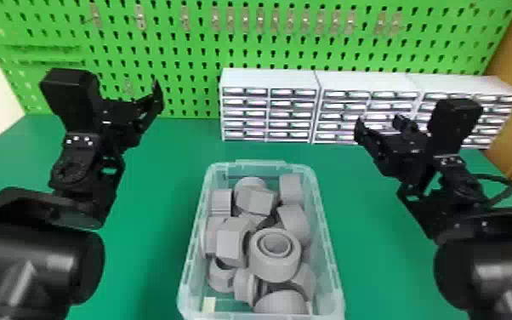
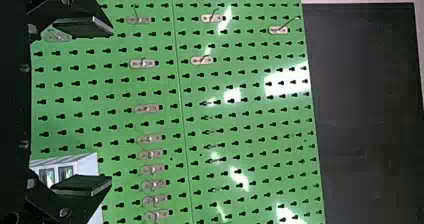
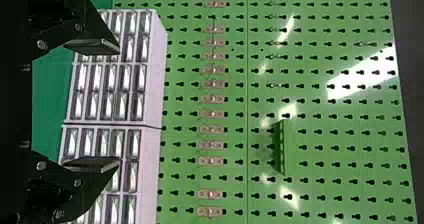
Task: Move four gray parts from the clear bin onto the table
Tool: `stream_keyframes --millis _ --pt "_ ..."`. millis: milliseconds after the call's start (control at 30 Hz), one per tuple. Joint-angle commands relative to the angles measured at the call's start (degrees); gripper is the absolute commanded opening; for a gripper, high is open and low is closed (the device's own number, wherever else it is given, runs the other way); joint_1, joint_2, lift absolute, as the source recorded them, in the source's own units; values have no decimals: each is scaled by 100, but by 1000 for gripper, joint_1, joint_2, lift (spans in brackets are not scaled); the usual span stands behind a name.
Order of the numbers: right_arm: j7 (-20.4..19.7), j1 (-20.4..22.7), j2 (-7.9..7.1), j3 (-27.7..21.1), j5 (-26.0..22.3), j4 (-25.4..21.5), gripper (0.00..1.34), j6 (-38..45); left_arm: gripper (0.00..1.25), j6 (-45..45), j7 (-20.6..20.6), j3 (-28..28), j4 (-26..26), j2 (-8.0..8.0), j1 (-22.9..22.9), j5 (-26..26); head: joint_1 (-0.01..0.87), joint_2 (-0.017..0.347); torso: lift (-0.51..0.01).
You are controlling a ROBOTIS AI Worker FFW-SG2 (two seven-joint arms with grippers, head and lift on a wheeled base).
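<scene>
- Gray parts [image 1: 257,201], matte and thick-bodied, lay jumbled in the clear bin [image 1: 261,163] on the green tabletop [image 1: 157,187] — some rounded, others faceted.
- A round part [image 1: 274,271] with nested rings around its opening sat on the heap, against a flat-sided block [image 1: 230,243].
- The bin stood between the arms, its lidless top exposing the pile.
- White drawer cabinets [image 1: 268,77] stood beyond it.
- Left gripper [image 1: 124,112] and right gripper [image 1: 379,122] hung above the tabletop — the left spread wide, the right partly open, both empty.
</scene>
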Motion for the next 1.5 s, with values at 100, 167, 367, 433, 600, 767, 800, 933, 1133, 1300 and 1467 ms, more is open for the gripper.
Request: stream_keyframes --millis 100,167,367,433,600,767,800,933,1133,1300,1467 --pt "0 -19 -35 83 -136 -9 864 97 1023 0 0 18 0 0 -1 0 678 34 -50" --pt "0 -19 -52 101 -250 -53 864 247 1023 0 0 18 0 0 -1 0 678 34 -50" --pt "0 -45 -158 329 -409 -299 864 827 1023 9 0 53 0 0 34 -26 678 34 -50" --pt "-8 -45 -175 426 -444 -378 864 1082 1023 9 0 62 0 0 43 -26 678 34 -50" --pt "-167 -45 -237 593 -593 -747 865 2092 1023 18 0 62 0 0 52 -35 678 34 -50" --pt "-509 -142 -369 874 -848 -1134 865 3112 1023 44 0 71 -9 9 78 -35 678 34 -50" --pt "-694 -150 -395 944 -962 -1195 865 3261 1023 53 0 80 -9 9 87 -35 678 34 -50" --pt "-1195 -150 -448 1041 -1463 -1292 865 3587 1025 106 -8 80 -35 9 96 -53 678 34 -50" --pt "-1713 -150 -553 1129 -2184 -1371 865 4123 1023 185 -61 115 -79 9 114 -79 678 34 -50" --pt "-1880 -300 -615 1129 -2588 -1521 865 4914 1025 238 -96 124 -97 9 114 -97 678 34 -50" --pt "-2548 -423 -632 1067 -3230 -1740 865 5450 1025 308 -167 132 -114 9 114 -97 678 34 -50"
